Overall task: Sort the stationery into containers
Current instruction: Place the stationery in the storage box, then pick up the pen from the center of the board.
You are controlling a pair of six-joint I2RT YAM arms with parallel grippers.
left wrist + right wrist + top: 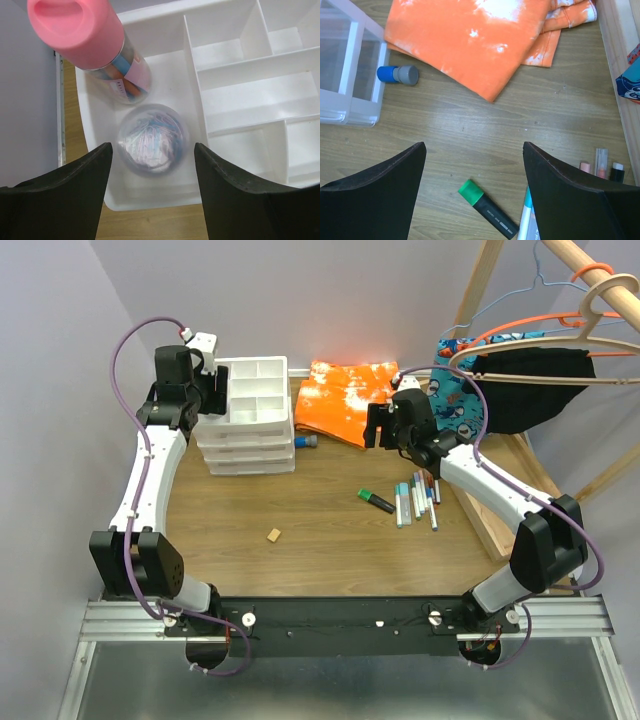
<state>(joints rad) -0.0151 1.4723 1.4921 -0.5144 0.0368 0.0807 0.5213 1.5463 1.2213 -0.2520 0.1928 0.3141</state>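
The left gripper point(152, 155) hangs open over the tray point(240, 65) with nothing between its fingers. Below it, in the long compartment at the left of the frame, stand the pink-capped bottle point(95, 45) and a clear tub of clips point(152, 137), just beside each other. The bottle seems to lean, so a finger catching its cap on the way up could tip it over the tray's rim.

The right gripper point(472, 150) is open too, empty above the desk point(470, 125). The green-capped marker point(487, 207) lies slantwise at the bottom centre of its view. If the jaws come down out of line with its body, they may shove or roll it instead of pinching it.

The pens point(420, 498) lie bunched at the lower right, so one grab could lift several. The blue-capped tube point(397, 74) lies hard by the drawer unit point(245, 445), which leaves little room for a finger.
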